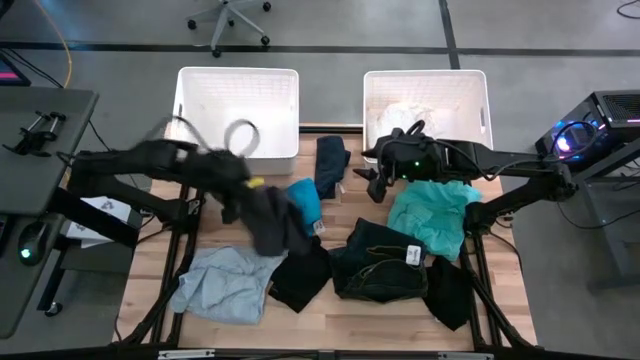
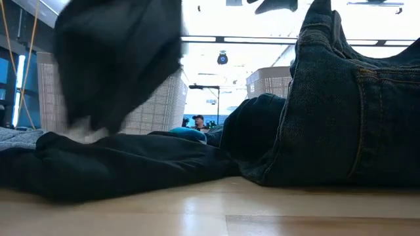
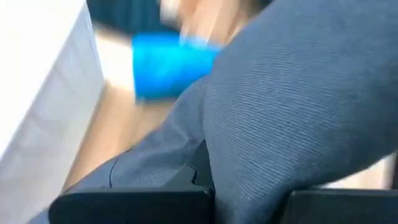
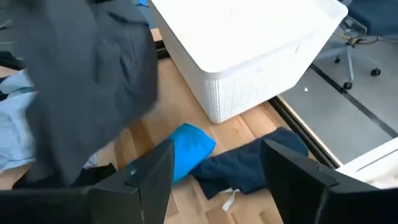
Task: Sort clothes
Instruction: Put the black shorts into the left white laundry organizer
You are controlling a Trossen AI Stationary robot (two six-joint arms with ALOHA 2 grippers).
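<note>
My left hand (image 1: 238, 192) pinches a limp charcoal garment (image 1: 268, 218), blurred, hanging over the wooden worktop (image 1: 330, 318) at nine o'clock; its fingertips are hidden. My right hand (image 1: 378, 184) waits, spread.

Two baskets (image 1: 238, 105) (image 1: 425, 95) stand side by side behind the clothes (image 1: 380, 262) spread across the table (image 1: 330, 320); the right one seems to hold fabric.
</note>
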